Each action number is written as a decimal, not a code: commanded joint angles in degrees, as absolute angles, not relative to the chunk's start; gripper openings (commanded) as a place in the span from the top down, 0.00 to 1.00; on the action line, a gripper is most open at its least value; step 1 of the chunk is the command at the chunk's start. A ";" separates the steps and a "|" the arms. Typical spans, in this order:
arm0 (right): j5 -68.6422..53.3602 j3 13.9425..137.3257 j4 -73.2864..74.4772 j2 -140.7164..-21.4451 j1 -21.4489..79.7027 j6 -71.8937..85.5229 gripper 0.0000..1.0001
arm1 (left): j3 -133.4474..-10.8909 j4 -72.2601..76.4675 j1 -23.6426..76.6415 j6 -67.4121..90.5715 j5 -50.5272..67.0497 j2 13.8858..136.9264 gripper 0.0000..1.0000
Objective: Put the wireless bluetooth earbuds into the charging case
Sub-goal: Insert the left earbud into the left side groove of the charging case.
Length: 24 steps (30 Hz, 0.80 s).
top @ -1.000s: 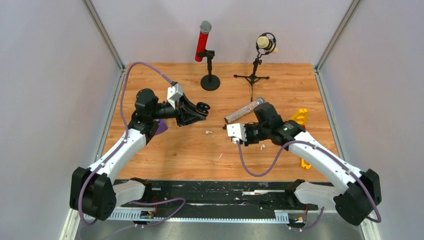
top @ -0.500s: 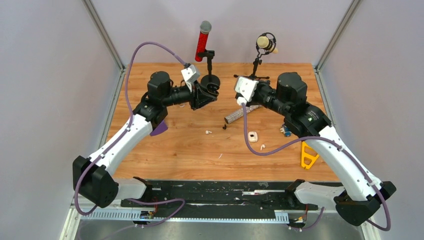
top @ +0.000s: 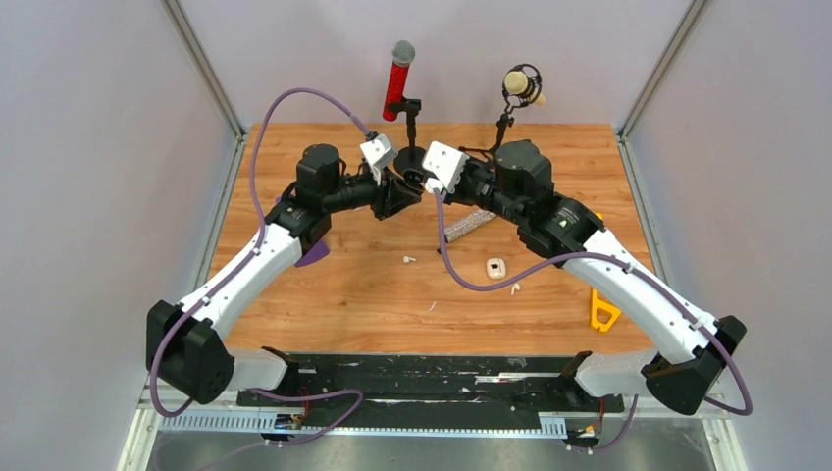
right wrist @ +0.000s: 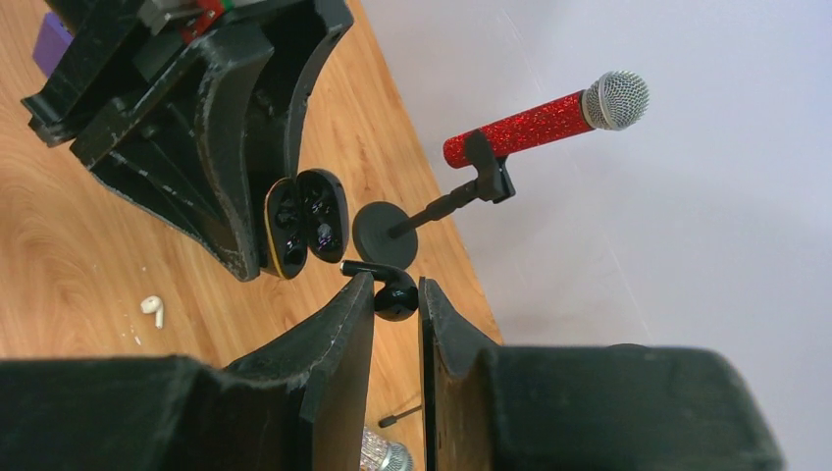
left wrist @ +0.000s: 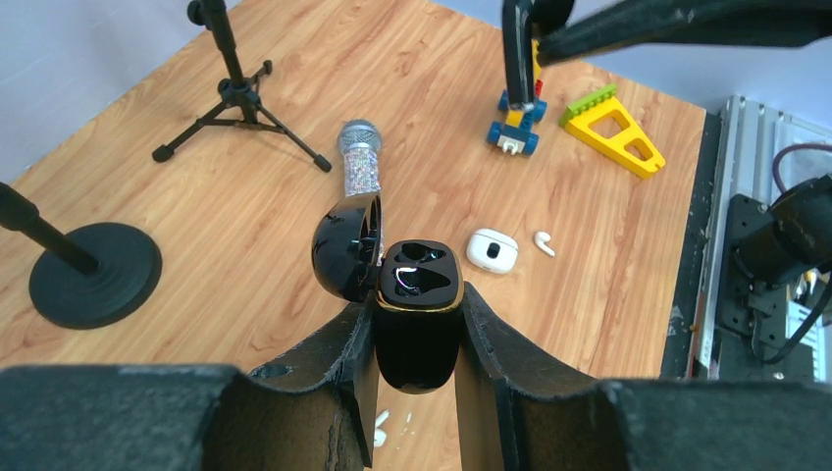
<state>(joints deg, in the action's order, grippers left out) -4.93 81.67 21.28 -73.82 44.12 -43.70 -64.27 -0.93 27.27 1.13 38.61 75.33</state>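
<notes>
Your black earbud [right wrist: 394,306] is pinched in the right gripper [right wrist: 394,285], jaws narrow on it, in the air just right of the black charging case [left wrist: 420,280]. Your left gripper [left wrist: 415,306] clamps that case, lid [left wrist: 345,245] swung open. Both hover at the far middle, near the red microphone [top: 397,78]. Below on the table [top: 373,294], a white case [top: 496,267] and white earbuds [top: 408,259] lie loose.

My left arm [top: 250,270] stretches forward and inward. My right arm [top: 628,285] mirrors it, so both wrists face each other tip to tip near the far middle. My left tool [left wrist: 417,294] is clamped on the black charging case [left wrist: 417,339]. My right tool [right wrist: 395,289] pinches a black earbud [right wrist: 392,304], its fingers nearly together.
</notes>
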 commanded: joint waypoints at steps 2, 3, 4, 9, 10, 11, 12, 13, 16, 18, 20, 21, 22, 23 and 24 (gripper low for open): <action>-3.57 82.50 17.46 -73.88 44.60 -37.47 0.78 | -62.00 2.41 27.33 -3.64 42.03 72.35 0.69; -3.72 82.42 17.46 -73.90 44.75 -36.88 0.78 | -61.60 2.58 27.29 -4.31 42.28 72.21 0.69; -3.77 82.33 17.41 -74.14 45.00 -36.49 0.78 | -61.43 2.56 27.32 -4.66 42.78 71.93 0.69; -3.16 81.84 17.64 -75.28 46.78 -34.23 0.78 | -60.49 2.79 27.33 -5.96 44.94 71.00 0.69; -2.83 81.70 17.66 -75.48 47.14 -33.79 0.78 | -60.44 2.80 27.33 -6.10 46.06 70.90 0.69; -2.43 81.50 17.68 -75.57 47.65 -33.53 0.78 | -60.35 2.90 27.33 -6.38 46.50 70.75 0.69; -2.01 81.32 17.62 -75.65 48.21 -33.23 0.78 | -60.28 2.94 27.33 -6.62 47.18 70.66 0.70; -1.56 81.09 17.64 -75.76 48.82 -33.08 0.78 | -60.22 3.02 27.33 -6.95 47.54 70.55 0.70; -0.11 80.92 17.43 -76.30 50.61 -33.15 0.78 | -59.83 3.80 27.27 -6.37 49.80 70.33 0.71; 3.59 81.47 17.18 -76.95 51.99 -33.87 0.79 | -59.21 5.68 27.13 -4.55 51.19 70.24 0.71; 5.73 81.77 17.15 -77.32 53.18 -34.50 0.79 | -58.22 8.77 26.66 -1.77 51.84 70.23 0.71; 6.40 81.87 17.16 -77.43 53.58 -34.68 0.79 | -57.94 9.79 26.07 -1.02 52.25 70.29 0.71; 6.75 81.88 17.17 -77.43 53.84 -34.80 0.79 | -57.42 11.68 25.78 1.00 52.49 70.30 0.71; 7.04 81.85 17.20 -77.44 54.02 -34.82 0.79 | -57.19 12.61 25.17 1.86 52.89 70.22 0.71; 7.23 81.83 17.19 -77.41 54.14 -34.81 0.79 | -56.70 14.09 24.93 3.26 52.99 70.18 0.71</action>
<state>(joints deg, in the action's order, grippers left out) 2.61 80.99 19.31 -77.41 53.23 -35.07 -57.69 5.69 26.41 -2.22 50.17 71.92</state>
